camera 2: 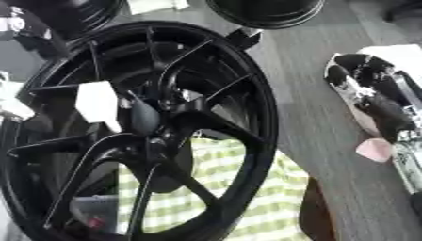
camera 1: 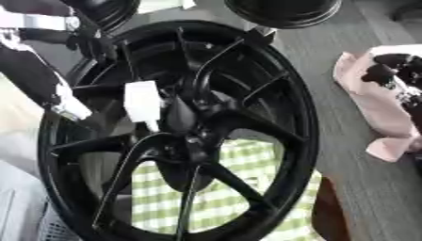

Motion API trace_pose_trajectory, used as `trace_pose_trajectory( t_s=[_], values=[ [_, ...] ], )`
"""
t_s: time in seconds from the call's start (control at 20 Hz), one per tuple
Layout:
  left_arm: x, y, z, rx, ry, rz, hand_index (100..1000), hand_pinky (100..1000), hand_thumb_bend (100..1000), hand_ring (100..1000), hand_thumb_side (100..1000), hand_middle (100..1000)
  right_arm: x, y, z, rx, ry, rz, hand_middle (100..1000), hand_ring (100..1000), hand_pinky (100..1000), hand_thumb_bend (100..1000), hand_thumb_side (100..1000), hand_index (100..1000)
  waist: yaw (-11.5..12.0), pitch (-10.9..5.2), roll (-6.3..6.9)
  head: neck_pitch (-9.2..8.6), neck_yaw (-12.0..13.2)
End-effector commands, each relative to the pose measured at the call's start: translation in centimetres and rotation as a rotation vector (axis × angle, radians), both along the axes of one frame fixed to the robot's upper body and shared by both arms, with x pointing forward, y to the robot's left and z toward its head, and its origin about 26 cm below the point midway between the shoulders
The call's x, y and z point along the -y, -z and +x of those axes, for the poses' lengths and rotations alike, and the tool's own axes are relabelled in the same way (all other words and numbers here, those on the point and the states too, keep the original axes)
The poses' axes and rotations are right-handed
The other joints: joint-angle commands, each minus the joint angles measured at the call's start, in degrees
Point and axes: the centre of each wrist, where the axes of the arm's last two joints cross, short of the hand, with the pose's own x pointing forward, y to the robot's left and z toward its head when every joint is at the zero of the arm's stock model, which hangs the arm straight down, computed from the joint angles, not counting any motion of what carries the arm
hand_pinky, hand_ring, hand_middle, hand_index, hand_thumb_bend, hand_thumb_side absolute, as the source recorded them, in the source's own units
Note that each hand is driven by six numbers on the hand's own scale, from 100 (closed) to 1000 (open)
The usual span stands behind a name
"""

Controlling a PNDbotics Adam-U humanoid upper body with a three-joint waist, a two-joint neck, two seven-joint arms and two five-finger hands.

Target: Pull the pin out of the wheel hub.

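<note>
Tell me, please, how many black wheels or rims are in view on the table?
3. The large spoked wheel fills the middle, over a green checked cloth. A second rim is cut off at the top edge, a third at the top left. Others may lie outside the view.

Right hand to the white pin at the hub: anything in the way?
Only the wheel's own rim and the dark cone at the hub. The right hand lies on the pink cloth to the wheel's right, outside the rim; the white pin sits left of the hub centre, in front of the spokes. Nothing else visible blocks it.
</note>
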Motion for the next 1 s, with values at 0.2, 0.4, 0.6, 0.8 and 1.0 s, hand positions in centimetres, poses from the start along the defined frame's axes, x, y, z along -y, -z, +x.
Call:
trace_pose_trajectory(
  t_s=[0.2,0.4,0.6,0.8,1.0],
  values=[
    [1.6,-1.2,-0.3,-0.061,-0.021,0.010,765,808,781,717,411,637,0.1,-0.6,0.0,0.008,0.000,-0.020,615,694,916,397,404,726,-0.1,-0.91,0.06,-1.01,0.2],
    [2.7,-0.9,-0.2,-0.052,-0.016,0.034,722,798,761,662,408,576,0.1,-0.7,0.1,0.010,-0.001,-0.022,615,694,916,389,407,727,0.1,-0.91,0.23,-0.98,0.3],
    [3.3,-0.6,0.3,-0.027,-0.041,0.060,720,800,721,658,391,573,0.1,-0.6,0.1,0.006,0.001,-0.019,615,694,917,389,409,727,0.3,-0.82,0.51,-1.10,0.3],
    [3.8,-0.6,0.6,-0.012,-0.053,0.062,714,790,671,654,377,570,0.1,-0.6,0.1,0.003,0.002,-0.017,615,694,918,390,409,727,0.4,-0.67,0.67,-1.25,0.5],
    [4.3,-0.9,0.4,-0.024,-0.044,0.037,701,778,654,639,347,561,0.1,-0.5,0.1,0.001,0.004,-0.016,616,695,918,389,410,727,0.3,-0.54,0.76,-1.43,0.6]
  ],
)
